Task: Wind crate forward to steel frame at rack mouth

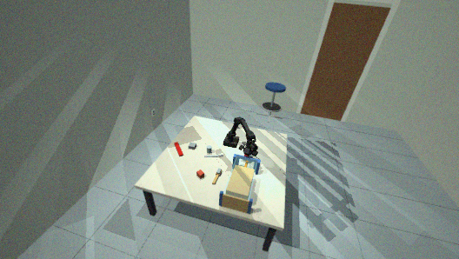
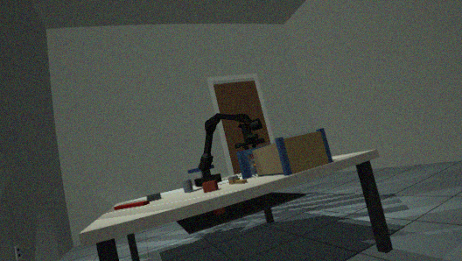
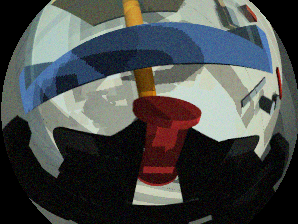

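The tan crate sits in the low cubby between blue posts and looks flat. The blue frame crosses the cubby's mouth; it is also at the near side of my arm in the top view. An orange strap runs from the crate under the frame. My gripper is shut on the red winch handle, a cylinder with a wide round flange, just outside the mouth. The winch and the handle's square key are hidden, so I cannot tell whether they are joined.
A hammer lies beside the cubby, with a red block near it. A wrench, a grey cylinder, a grey block and a red bar lie farther off.
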`<state>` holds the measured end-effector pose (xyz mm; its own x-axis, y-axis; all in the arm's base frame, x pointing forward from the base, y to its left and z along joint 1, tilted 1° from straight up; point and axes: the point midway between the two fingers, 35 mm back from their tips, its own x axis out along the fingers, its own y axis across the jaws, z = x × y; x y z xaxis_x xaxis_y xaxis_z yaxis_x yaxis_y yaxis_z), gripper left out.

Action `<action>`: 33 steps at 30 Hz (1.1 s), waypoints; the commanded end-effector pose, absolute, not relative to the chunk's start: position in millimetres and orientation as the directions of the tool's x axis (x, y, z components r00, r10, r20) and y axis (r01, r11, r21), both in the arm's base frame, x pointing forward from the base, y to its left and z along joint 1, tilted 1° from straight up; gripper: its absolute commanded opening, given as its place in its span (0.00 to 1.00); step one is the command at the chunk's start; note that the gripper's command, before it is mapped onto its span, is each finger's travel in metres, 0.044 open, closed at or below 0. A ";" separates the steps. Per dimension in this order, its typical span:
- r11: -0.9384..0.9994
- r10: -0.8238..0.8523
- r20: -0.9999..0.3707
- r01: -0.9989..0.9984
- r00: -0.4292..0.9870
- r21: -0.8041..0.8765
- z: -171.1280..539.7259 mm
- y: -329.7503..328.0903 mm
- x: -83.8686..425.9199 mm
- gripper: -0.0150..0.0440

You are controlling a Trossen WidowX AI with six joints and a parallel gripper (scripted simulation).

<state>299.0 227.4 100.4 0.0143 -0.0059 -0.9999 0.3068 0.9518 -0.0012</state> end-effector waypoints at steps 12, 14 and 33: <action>0.954 0.013 -1.000 0.299 0.014 0.017 99.1 259.2 296.6 0.25; 0.954 0.014 -1.000 0.299 0.014 0.017 99.1 262.2 295.9 0.25; 0.954 0.016 -1.000 0.299 0.013 0.019 99.6 289.1 285.8 0.25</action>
<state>296.5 265.0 101.3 0.0223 -0.0253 -0.9994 0.3295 0.9440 -0.0166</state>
